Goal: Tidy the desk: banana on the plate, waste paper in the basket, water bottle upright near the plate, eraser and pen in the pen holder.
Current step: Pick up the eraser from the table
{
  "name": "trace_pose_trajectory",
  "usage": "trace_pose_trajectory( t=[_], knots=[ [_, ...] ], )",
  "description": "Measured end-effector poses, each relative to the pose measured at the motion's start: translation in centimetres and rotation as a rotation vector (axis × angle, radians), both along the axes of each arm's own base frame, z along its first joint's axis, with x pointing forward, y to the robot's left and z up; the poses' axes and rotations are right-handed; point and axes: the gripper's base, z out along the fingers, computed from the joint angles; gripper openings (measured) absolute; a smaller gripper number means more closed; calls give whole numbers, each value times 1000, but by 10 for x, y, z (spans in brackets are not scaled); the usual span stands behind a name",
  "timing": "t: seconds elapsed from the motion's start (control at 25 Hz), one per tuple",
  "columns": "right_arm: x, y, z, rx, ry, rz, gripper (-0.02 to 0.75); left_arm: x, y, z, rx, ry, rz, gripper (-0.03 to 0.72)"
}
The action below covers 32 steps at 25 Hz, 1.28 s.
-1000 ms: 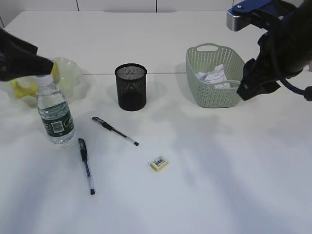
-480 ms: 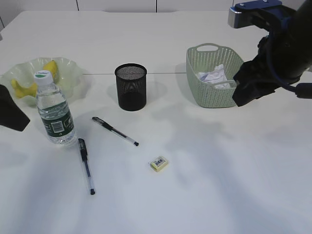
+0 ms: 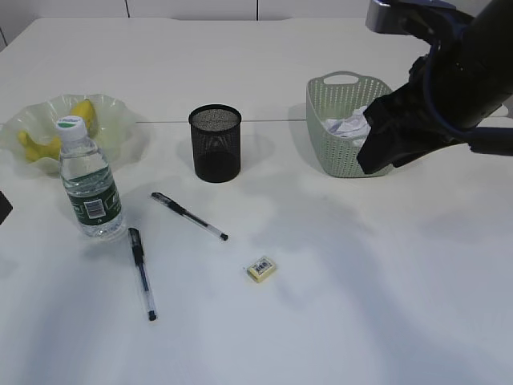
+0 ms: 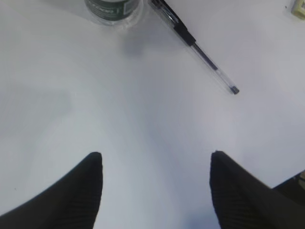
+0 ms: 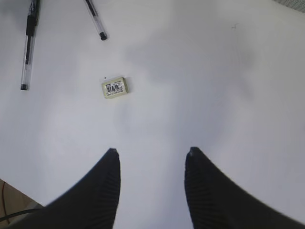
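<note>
The banana (image 3: 82, 112) lies in the pale-green plate (image 3: 122, 108) at far left. Just in front of it the water bottle (image 3: 90, 183) stands upright. Two pens (image 3: 189, 216) (image 3: 142, 273) and the eraser (image 3: 262, 269) lie on the desk (image 3: 361, 305) before the black pen holder (image 3: 215, 143). Waste paper (image 3: 346, 125) sits in the basket (image 3: 333, 152). My right gripper (image 5: 151, 151) hangs open and empty in front of the basket, above bare desk, with the eraser (image 5: 115, 88) ahead of it. My left gripper (image 4: 155, 155) is open and empty over the desk, short of the bottle's base (image 4: 113, 7).
The left arm shows only as a dark sliver at the exterior view's left edge (image 3: 3, 205). The right arm (image 3: 449, 88) covers the basket's right side. A seam crosses the desk behind the pen holder.
The left arm has pulled back to the left, away from the bottle and almost out of the exterior view. The right arm has moved left and down across the basket's front.
</note>
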Motion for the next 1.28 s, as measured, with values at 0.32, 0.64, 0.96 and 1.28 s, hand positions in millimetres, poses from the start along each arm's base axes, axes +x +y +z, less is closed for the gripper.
trace_pose_trajectory(
  t=[0.32, 0.64, 0.96, 1.28],
  knots=[
    [0, 0, 0, 1, 5, 1, 333, 4, -4, 2, -71, -25, 84, 501],
    [-1, 0, 0, -1, 14, 4, 333, 5, -7, 4, -111, -24, 96, 500],
    [-4, 0, -1, -7, 39, 12, 333, 10, -1, 4, -94, -48, 250, 498],
    [-6, 0, -2, -5, 65, 10, 333, -4, 3, 26, -82, -145, 266, 443]
  ],
)
